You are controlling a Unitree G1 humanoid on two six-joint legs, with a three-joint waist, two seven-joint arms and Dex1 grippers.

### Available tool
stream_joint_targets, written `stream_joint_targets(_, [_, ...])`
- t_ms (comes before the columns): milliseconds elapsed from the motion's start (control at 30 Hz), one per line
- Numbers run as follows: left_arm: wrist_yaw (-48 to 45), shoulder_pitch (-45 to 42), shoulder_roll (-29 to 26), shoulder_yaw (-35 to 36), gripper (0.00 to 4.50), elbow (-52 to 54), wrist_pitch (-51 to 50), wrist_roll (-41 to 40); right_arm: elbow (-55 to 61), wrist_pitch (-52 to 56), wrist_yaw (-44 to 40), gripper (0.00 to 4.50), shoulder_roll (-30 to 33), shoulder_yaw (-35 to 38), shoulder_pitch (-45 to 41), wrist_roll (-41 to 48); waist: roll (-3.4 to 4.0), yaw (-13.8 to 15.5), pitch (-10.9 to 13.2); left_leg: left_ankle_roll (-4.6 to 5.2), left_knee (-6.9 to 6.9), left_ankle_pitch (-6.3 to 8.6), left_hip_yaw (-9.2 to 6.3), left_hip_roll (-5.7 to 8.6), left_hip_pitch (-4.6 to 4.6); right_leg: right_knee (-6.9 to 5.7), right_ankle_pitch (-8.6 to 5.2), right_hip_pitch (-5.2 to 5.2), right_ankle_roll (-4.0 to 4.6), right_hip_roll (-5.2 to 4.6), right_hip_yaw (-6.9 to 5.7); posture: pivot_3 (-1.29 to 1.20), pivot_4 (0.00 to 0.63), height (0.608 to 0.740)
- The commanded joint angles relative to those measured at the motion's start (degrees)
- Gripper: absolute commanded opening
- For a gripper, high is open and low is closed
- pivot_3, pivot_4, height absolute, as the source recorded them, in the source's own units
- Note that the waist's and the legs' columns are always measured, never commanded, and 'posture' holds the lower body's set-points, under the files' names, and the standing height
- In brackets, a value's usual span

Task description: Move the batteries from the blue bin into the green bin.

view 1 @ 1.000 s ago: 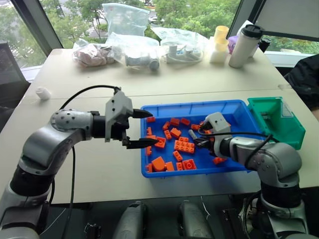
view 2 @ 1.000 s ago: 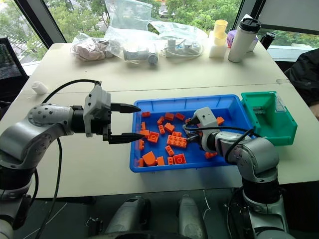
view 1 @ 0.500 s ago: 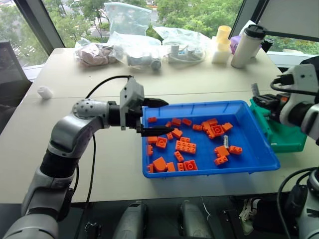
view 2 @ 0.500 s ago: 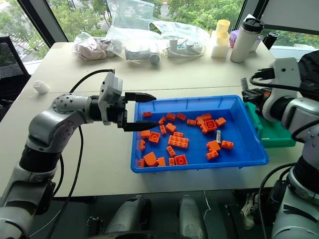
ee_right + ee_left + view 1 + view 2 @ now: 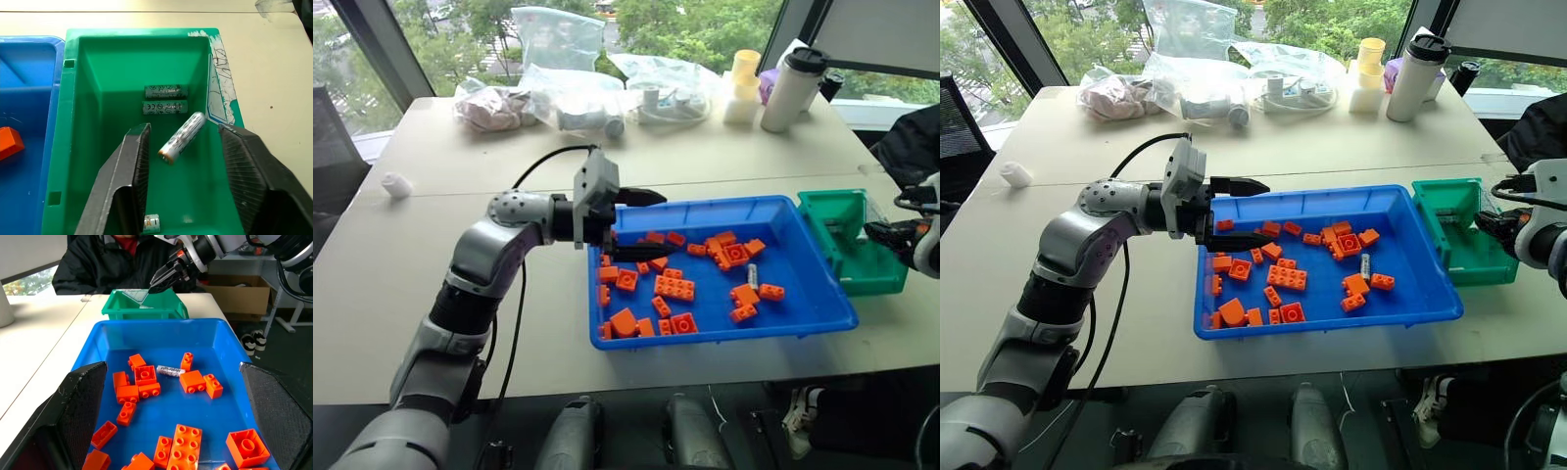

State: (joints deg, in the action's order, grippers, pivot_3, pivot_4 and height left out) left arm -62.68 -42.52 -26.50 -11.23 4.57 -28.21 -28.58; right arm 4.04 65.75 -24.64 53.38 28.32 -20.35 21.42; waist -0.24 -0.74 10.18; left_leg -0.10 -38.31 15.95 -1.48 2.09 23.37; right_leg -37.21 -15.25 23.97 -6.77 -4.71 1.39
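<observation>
Now the right gripper [image 5: 183,186] hangs over the green bin [image 5: 73,122], fingers parted, holding nothing; a battery [image 5: 182,137] falls tilted between them, toward others on the bin floor. The left gripper [image 5: 641,225] stands spread over the blue bin's [image 5: 822,279] left rim. One battery [image 5: 1365,265] remains among orange bricks [image 5: 1288,278]. Risk: the crowding bricks get pinched along with it.

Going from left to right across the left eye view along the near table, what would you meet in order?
Small white object → left hand → blue bin → green bin → right hand.
</observation>
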Motion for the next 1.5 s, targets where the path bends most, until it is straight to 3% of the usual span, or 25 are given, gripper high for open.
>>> stream_joint_targets(33, [0.38, 0.56, -1.33, 1.57, 4.50, 2.67, -0.38, 0.08, -2.17, -3.97, -0.79, 3.97, 2.20, -0.39, -2.40, -1.10, 0.00, 0.07, 0.00, 0.00, 0.00, 0.00, 0.00, 0.00, 0.00, 0.00, 0.00, 0.00, 0.00, 0.00, 0.00, 0.00, 0.150, 0.740])
stream_joint_targets(67, [0.49, 0.80, -1.65, 1.64, 4.50, 2.98, -0.52, 0.10, -2.63, -4.54, -0.90, 4.45, 2.41, -0.60, -2.80, -1.29, 0.00, 0.09, 0.00, 0.00, 0.00, 0.00, 0.00, 0.00, 0.00, 0.00, 0.00, 0.00, 0.00, 0.00, 0.00, 0.00, 0.150, 0.740])
stream_joint_targets(167, [0.31, 1.40, -2.86, 1.95, 4.50, 3.60, -0.83, 0.14, -2.35, -6.94, -3.16, 4.45, 3.53, -1.05, -3.52, -0.72, 0.01, 0.05, 0.00, 0.00, 0.00, 0.00, 0.00, 0.00, 0.00, 0.00, 0.00, 0.00, 0.00, 0.00, 0.00, 0.00, 0.150, 0.740])
stream_joint_targets(367, [-4.45, 3.30, -9.55, 1.87, 4.50, 8.11, -4.04, -1.52, 8.32, -17.03, -25.05, 4.45, 11.19, -4.31, 5.43, 4.72, 0.03, -0.01, 0.02, 0.00, 0.02, 0.00, -0.03, -0.05, 0.00, 0.03, -0.01, 0.00, -0.01, 0.06, -0.02, 0.00, 0.150, 0.740])
stream_joint_targets(500, [-6.04, 3.86, -12.30, 1.09, 4.50, 9.44, -3.66, 0.10, 10.79, -17.46, -30.62, 4.45, 13.01, -8.70, 7.86, 6.35, 0.00, 0.03, 0.04, 0.01, -0.04, 0.01, -0.03, -0.05, -0.02, 0.03, -0.01, -0.09, -0.01, 0.05, -0.03, 0.00, 0.150, 0.740])
stream_joint_targets(600, [-4.81, 5.03, -12.24, 0.79, 4.50, 10.39, -3.41, 1.08, 9.52, -15.19, -27.42, 4.45, 9.71, -14.78, 4.50, 5.27, -0.01, 0.05, 0.04, 0.01, -0.06, 0.01, -0.04, -0.03, -0.13, 0.04, -0.01, -0.23, -0.01, 0.02, -0.03, 0.00, 0.150, 0.740])
stream_joint_targets(733, [-2.92, 6.41, -11.76, 1.38, 4.50, 12.67, -4.80, 0.67, 6.75, 5.48, -14.78, 4.45, -1.95, -13.16, -6.80, 9.63, -0.04, -0.24, 0.06, -0.02, -0.06, -0.01, -0.07, -0.08, -0.14, 0.03, -0.01, -0.20, 0.00, 0.04, -0.03, 0.00, 0.150, 0.740])
stream_joint_targets(900, [-1.09, 9.11, -12.57, 2.65, 4.50, 15.90, -6.84, -0.37, 10.43, 16.12, -10.58, 4.45, -4.38, -14.61, -9.77, 10.69, 0.00, 0.54, 0.04, -0.06, 0.01, -0.03, -0.15, -0.04, 0.10, -0.01, -0.01, 0.09, 0.00, -0.01, -0.05, 0.00, 0.150, 0.740])
stream_joint_targets(1200, [-1.29, 10.43, -13.91, 2.26, 4.50, 18.02, -6.70, -0.18, 14.33, 25.51, -5.45, 4.45, -8.02, -14.95, -9.11, 11.10, 0.00, 0.82, 0.04, -0.04, -0.01, -0.02, -0.09, 0.03, 0.10, -0.01, -0.01, 0.08, 0.00, -0.06, -0.04, 0.00, 0.150, 0.740])
stream_joint_targets(1500, [0.05, 9.89, -12.61, 1.64, 4.50, 19.14, -6.61, -0.04, 13.40, 26.66, 0.36, 4.45, -12.50, -15.07, -6.43, 8.61, 0.00, 0.84, 0.04, -0.03, -0.02, -0.02, -0.07, 0.03, 0.10, -0.01, 0.00, 0.08, 0.00, -0.04, -0.03, 0.00, 0.150, 0.740])
